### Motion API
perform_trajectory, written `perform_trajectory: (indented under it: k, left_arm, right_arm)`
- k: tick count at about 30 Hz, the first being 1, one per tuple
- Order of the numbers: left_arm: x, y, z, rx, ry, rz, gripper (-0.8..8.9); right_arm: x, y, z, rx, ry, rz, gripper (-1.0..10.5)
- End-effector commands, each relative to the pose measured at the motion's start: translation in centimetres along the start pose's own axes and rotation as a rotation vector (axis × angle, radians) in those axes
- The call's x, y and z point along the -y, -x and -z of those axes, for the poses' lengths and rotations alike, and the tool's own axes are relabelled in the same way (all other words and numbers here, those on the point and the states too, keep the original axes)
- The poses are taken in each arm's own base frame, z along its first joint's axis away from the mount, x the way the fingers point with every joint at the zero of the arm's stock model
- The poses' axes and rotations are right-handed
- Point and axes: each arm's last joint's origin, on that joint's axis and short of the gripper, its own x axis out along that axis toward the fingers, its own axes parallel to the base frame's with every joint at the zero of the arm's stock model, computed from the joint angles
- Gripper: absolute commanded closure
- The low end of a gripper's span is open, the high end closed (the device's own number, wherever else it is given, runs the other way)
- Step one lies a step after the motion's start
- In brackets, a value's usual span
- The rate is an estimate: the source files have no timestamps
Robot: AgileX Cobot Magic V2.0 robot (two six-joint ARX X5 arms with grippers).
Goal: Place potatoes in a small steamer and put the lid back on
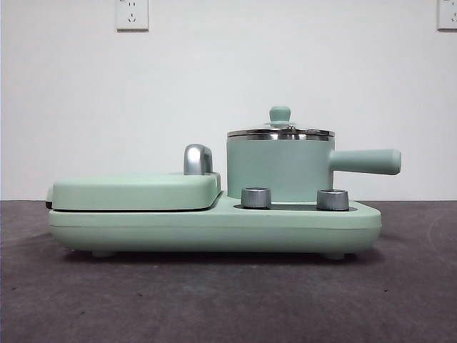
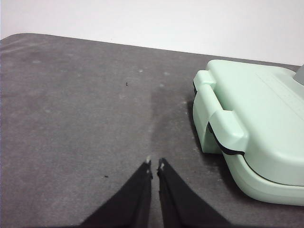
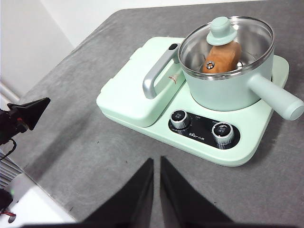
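Grey table (image 3: 71, 118), orange-brown potato (image 3: 222, 57) under lid (image 3: 227, 40)

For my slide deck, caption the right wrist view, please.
Orange-brown potato inside the mint-green steamer pot under its glass lid; right end effector shut above the grey table.

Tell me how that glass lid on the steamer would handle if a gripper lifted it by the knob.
The lid looks rigid: clear glass in a steel rim, so probably breakable if dropped. Its knob is small and smooth, so two jaws may slip. It sits flat on the small steamer with the potato inside, so it should lift straight off.
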Motion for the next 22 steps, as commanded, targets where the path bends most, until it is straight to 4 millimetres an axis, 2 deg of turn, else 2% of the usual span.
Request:
perform_trajectory:
  k: [1,7,11,16,22]
  left_arm:
    - [-0.1,-0.2,0.7,-0.023,-0.008,-0.008,7.86]
    - [-0.1,-0.2,0.7,-0.023,-0.008,-0.008,7.86]
    - [-0.1,-0.2,0.7,-0.023,-0.008,-0.008,7.86]
    - [-0.1,-0.2,0.7,-0.023,-0.008,-0.008,7.86]
    - [-0.1,-0.2,0.7,-0.023,-0.008,-0.008,7.86]
  right_arm:
    - [-0.1,0.1,-0.3,0.012,0.016,-0.008,9.3]
    - [0.1,0.4,0.0,0.087,0.059,0.043,9.3]
    - [1.5,-0.2,1.6,0.258,0.157,0.094,9.3]
    - [5.2,-2.7,5.7,0.474,0.218,0.291,9.3]
    - [8.9,-5.0,11.0,0.465,0.147,0.496,9.3]
